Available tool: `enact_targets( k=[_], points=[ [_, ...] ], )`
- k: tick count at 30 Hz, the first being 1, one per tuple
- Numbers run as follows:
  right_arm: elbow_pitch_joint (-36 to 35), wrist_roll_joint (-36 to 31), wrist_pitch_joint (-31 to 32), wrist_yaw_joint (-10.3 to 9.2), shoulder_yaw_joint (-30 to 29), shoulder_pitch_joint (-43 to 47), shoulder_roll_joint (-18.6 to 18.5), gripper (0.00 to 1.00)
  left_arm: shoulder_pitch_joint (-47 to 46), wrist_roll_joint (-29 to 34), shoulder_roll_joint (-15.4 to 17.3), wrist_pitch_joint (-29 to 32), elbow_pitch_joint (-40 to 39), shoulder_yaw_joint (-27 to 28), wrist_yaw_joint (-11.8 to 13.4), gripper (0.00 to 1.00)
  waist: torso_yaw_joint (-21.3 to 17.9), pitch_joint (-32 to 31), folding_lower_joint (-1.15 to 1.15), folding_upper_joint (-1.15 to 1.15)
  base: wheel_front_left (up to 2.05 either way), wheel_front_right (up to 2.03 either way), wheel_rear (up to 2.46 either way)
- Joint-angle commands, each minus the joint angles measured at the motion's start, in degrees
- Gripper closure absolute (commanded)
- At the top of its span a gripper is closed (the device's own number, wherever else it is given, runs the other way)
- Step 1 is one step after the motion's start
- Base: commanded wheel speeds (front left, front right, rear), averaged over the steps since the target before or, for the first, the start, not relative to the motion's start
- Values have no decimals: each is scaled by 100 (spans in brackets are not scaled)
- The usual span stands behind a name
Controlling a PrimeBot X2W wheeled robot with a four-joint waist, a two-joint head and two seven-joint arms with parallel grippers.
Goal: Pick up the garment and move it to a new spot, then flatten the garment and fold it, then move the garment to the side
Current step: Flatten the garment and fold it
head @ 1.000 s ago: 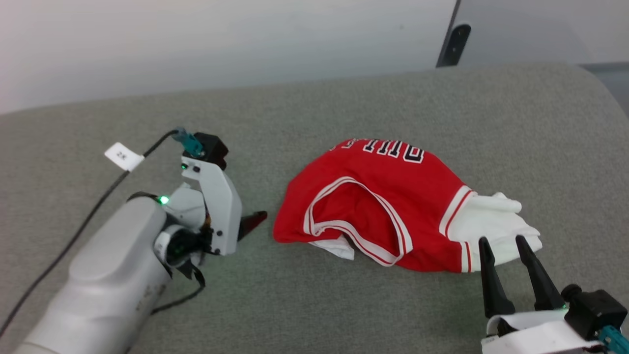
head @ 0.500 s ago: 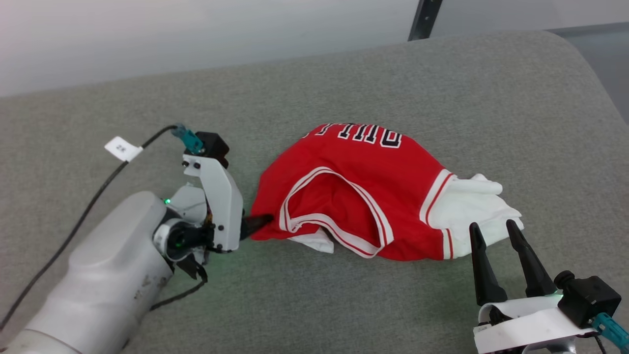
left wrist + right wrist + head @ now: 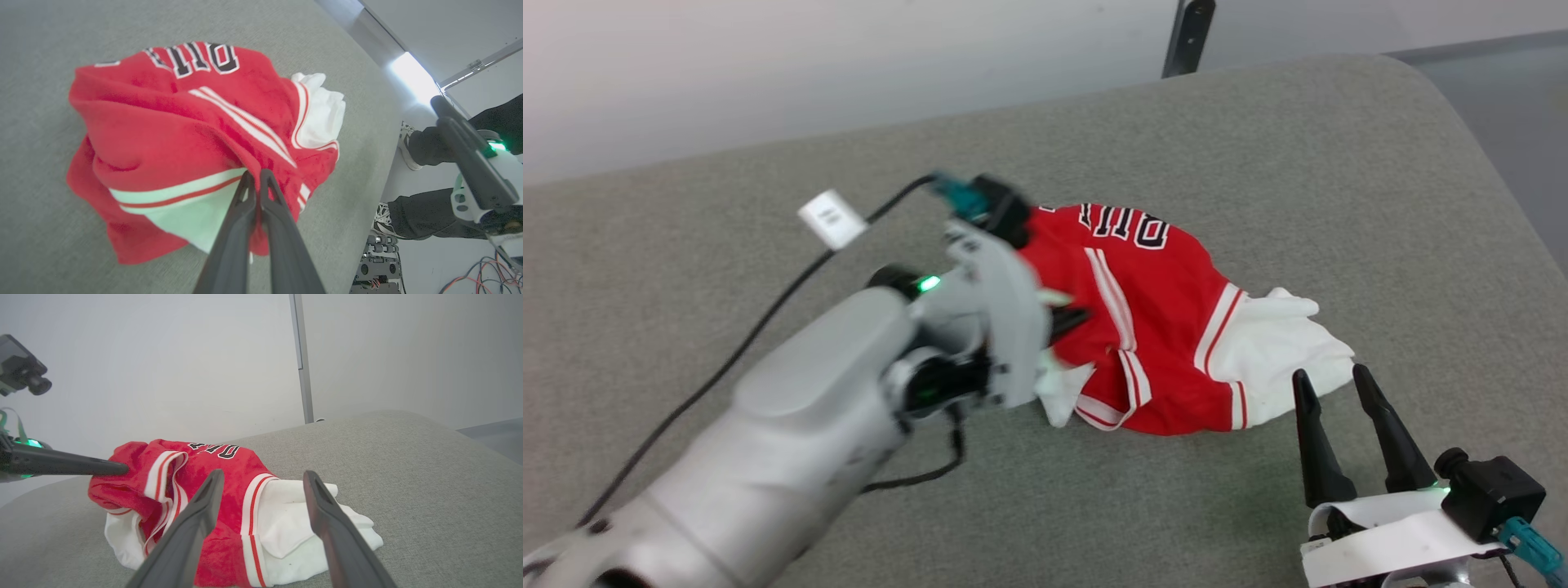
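Note:
The garment (image 3: 1168, 327) is a red jersey with white sleeves and black lettering, lying bunched on the grey padded surface (image 3: 1258, 147). My left gripper (image 3: 1076, 315) is shut on the garment's left side, where the striped trim folds. In the left wrist view the two fingers (image 3: 261, 196) meet at a pinch of red fabric (image 3: 163, 134). My right gripper (image 3: 1327, 382) stands open just below the white sleeve (image 3: 1282, 343), not touching it. In the right wrist view the garment (image 3: 229, 465) lies past my open right gripper (image 3: 263, 475), and the left gripper's tip (image 3: 120, 468) holds its raised left edge.
A black cable with a white tag (image 3: 832, 219) trails from the left wrist. A dark post (image 3: 1186, 33) stands behind the surface. The surface's right edge (image 3: 1503, 204) drops to the floor. A person's legs and shoes (image 3: 412, 147) stand beside that edge.
My left gripper has moved right into the garment and shut on its left edge, bunching the fabric rightward and upward. The right gripper has stayed open. The head camera has shifted.

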Motion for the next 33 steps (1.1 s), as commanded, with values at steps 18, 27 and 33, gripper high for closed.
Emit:
enact_targets(
  k=[18, 27, 33],
  points=[
    [-115, 744, -32, -2, 248, -441, 10, 0, -981, 168, -914, -1465, 1814, -1241, 9, 100, -980, 817, 0, 0, 0, 0, 0],
    [-55, 558, -31, -1, 83, -289, 6, 0, -1109, -257, -709, -1576, 1382, -1444, 9, 0, -580, 494, 0, 0, 0, 0, 0],
    [-14, 395, -31, -2, 47, -155, 6, 0, -1179, -531, -327, -1421, 690, -1518, 9, 0, -157, 191, 0, 0, 0, 0, 0]
  ],
)
